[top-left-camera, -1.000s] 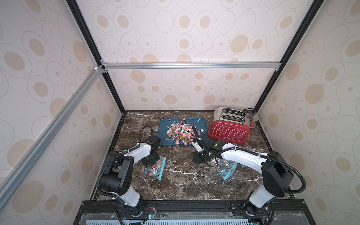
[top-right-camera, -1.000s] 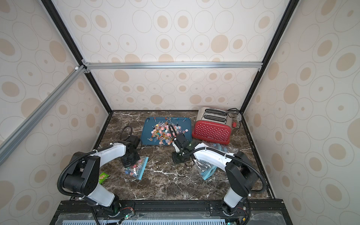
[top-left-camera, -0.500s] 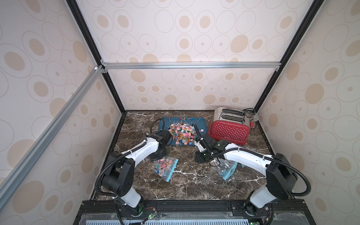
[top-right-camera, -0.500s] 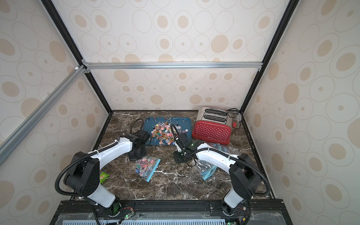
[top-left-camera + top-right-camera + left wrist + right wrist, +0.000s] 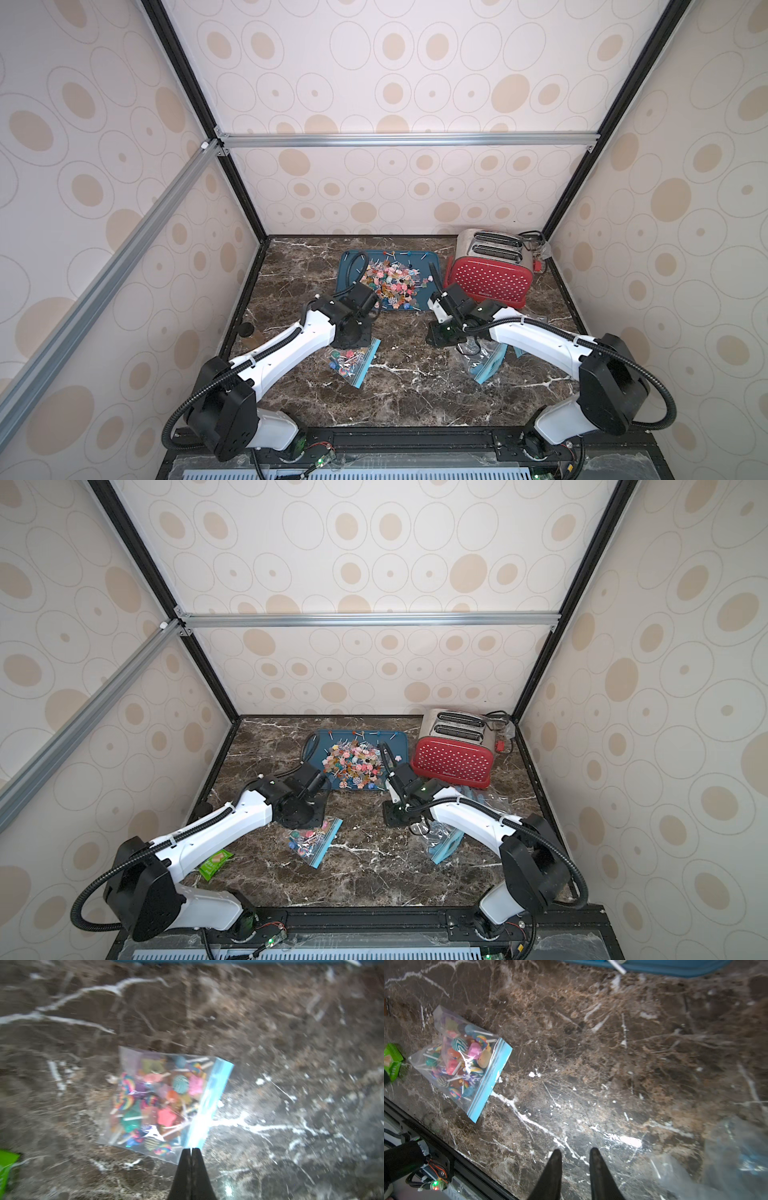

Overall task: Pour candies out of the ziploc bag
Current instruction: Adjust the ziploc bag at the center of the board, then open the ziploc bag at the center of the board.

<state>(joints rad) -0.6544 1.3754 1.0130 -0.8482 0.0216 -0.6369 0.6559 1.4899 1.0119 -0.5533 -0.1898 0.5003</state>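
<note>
Candies (image 5: 158,1095) fill the bag (image 5: 216,1082) lying flat on the desk (image 5: 270,1022), right at my left claw (image 5: 191,1151). Its tips are pressed together, but I cannot tell whether they pinch the bag's edge. My right claw (image 5: 575,1155), slightly spread, holds nothing. Both hover near the tray (image 5: 347,270), which carries a candy heap (image 5: 390,284).

Both top views hang high over the near edge and face down toward the far wall, taking in the whole tabletop (image 5: 415,399). The wrist cameras sit low and close, looking down past the left fingers (image 5: 185,1172) and right fingers (image 5: 553,1172). Both wrist views share the bag (image 5: 164,1101) and the green packet (image 5: 392,1059), which the top right view also shows.
</note>
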